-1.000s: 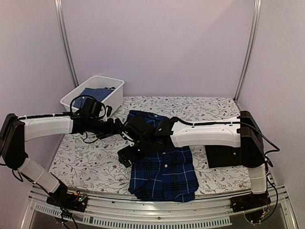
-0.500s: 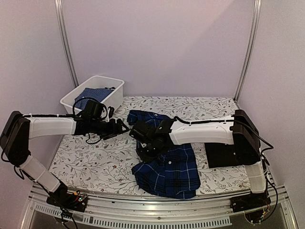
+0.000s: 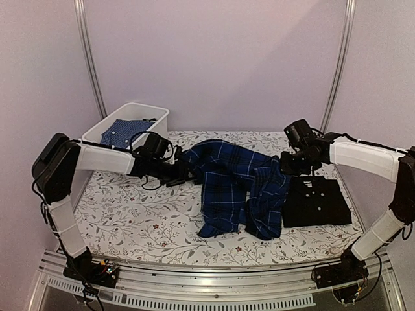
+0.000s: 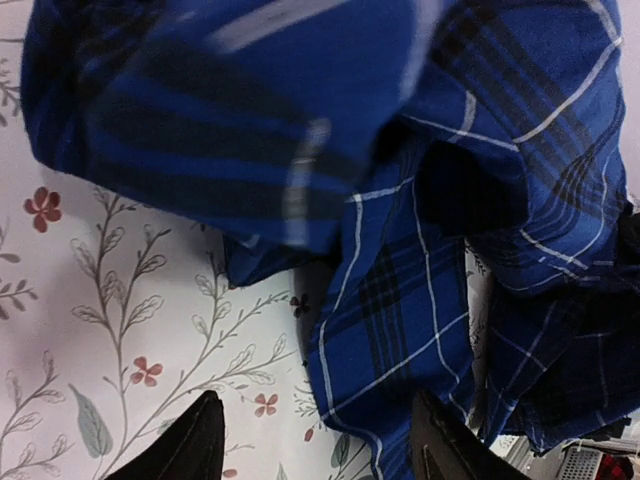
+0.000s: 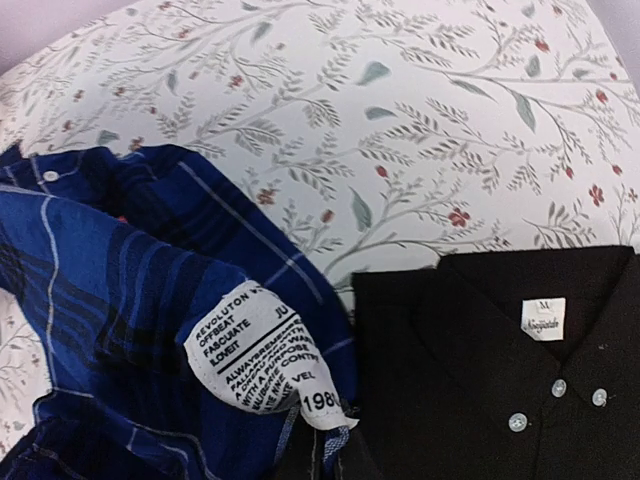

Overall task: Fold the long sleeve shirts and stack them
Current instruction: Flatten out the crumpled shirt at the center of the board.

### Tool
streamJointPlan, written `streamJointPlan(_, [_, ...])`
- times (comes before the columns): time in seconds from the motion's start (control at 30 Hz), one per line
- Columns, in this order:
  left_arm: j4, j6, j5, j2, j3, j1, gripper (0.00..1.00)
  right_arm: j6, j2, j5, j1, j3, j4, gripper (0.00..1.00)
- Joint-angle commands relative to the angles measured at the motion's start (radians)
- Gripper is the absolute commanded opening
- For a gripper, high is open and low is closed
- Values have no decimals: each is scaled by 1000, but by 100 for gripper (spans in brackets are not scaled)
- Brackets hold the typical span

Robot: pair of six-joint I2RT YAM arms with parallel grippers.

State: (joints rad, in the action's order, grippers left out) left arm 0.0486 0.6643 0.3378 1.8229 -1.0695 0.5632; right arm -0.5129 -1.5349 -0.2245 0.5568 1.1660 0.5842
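Note:
The navy-and-blue plaid shirt [image 3: 227, 181] hangs crumpled and stretched across the middle of the table. My right gripper [image 3: 290, 163] holds its right end lifted, just left of the plain black shirt [image 3: 318, 202], which lies folded flat at the right. In the right wrist view the jaws [image 5: 340, 462] are shut on plaid cloth [image 5: 110, 290] beside a white care label [image 5: 265, 360], with the black shirt's collar and buttons [image 5: 500, 370] alongside. My left gripper [image 3: 183, 172] is at the plaid shirt's left edge. Its jaws [image 4: 315, 400] stand apart, with a plaid fold [image 4: 430, 250] lying partly between them.
A white bin [image 3: 155, 113] holding blue dotted cloth [image 3: 123, 129] stands at the back left. The table carries a floral cover [image 3: 130, 220]. Metal frame posts rise at the back corners, and a rail runs along the near edge.
My right gripper shut on the plaid shirt and pulled it up and to the right, beside the black shirt, undoing its flat fold. My left gripper moved right to the shirt's edge, jaws narrowing.

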Motion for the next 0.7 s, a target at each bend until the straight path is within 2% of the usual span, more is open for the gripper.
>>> streamJointPlan(0.0, [-28,16,37,79,-77,47,63,-10,22,49,-26,-75,-29,4])
streamJointPlan(0.13, [29,12,-7,122,-121,99,65,-5,8,49,-33,-86,-35,6])
streamJointPlan(0.4, [63,24,-58,149,-72,212,65,18,-13,66,-56,-76,-63,7])
streamJointPlan(0.57, [158,17,-225,173,-122,281,62,35,-36,74,-57,-51,-66,7])
streamJointPlan(0.67, [168,30,-249,137,-89,300,62,37,-29,80,-57,-56,-73,8])
